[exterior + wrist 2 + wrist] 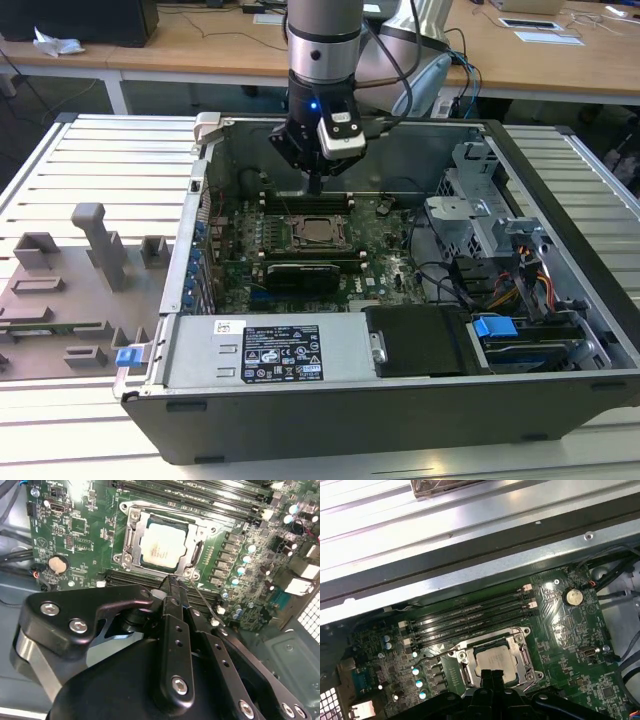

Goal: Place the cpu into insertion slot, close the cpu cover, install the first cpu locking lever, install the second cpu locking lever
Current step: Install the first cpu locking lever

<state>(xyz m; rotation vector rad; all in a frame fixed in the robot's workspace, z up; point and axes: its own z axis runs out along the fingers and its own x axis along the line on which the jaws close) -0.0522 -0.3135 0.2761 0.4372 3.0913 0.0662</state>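
Note:
The cpu [162,542] shows its pale metal top and lies flat in the insertion slot [125,555] on the green motherboard. The cpu cover [196,554] is down over it, framing the chip. In the first wrist view the cpu [495,661] and cover [524,652] sit just beyond my fingertips. A thin metal locking lever [205,602] sticks out from the socket corner beside my gripper [172,585]. The gripper is shut with nothing in it and hovers just above the socket's near edge. In the exterior view the gripper [314,183] hangs over the socket [318,232].
Long black memory slots [470,617] run beside the socket, toward the case wall [470,565]. A black card [300,272] lies in front of the socket. Drive cages and cables [500,270] fill the exterior view's right. A grey fixture plate [70,290] lies outside the case.

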